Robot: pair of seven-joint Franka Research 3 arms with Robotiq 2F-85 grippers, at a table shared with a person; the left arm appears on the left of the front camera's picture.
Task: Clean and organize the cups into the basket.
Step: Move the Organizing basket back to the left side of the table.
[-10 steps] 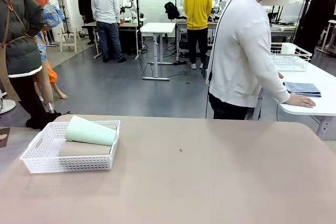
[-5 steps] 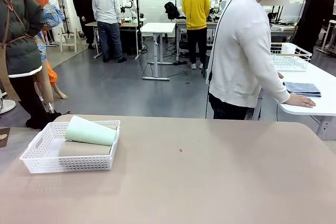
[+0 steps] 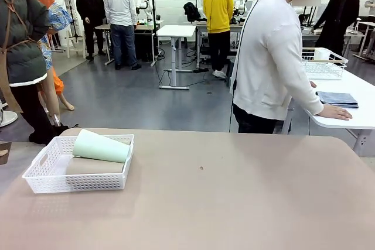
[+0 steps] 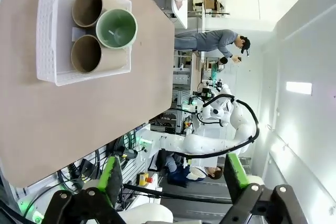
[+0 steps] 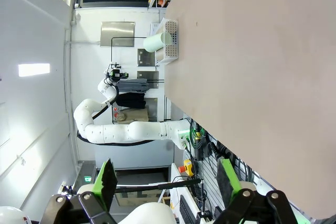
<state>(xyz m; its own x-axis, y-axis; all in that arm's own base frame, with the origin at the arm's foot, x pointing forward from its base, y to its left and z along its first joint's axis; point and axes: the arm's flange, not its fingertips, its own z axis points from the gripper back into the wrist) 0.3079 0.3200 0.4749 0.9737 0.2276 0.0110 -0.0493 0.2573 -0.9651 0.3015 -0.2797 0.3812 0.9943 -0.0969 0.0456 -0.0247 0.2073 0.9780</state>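
Cups (image 4: 100,32), two tan and one mint, lying stacked inside white basket (image 3: 41,171) at table's (image 3: 234,203) left end; left gripper (image 4: 170,184) and right gripper (image 5: 165,184) spread wide, holding nothing.

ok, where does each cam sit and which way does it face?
Front: fixed between the arms, facing across the table toward the person.
Left wrist: rolled sideways, beside the white basket of cups; open left claw at bottom.
Right wrist: rolled sideways, along bare tabletop; open right claw at bottom.
Shared: basket, mint cup.
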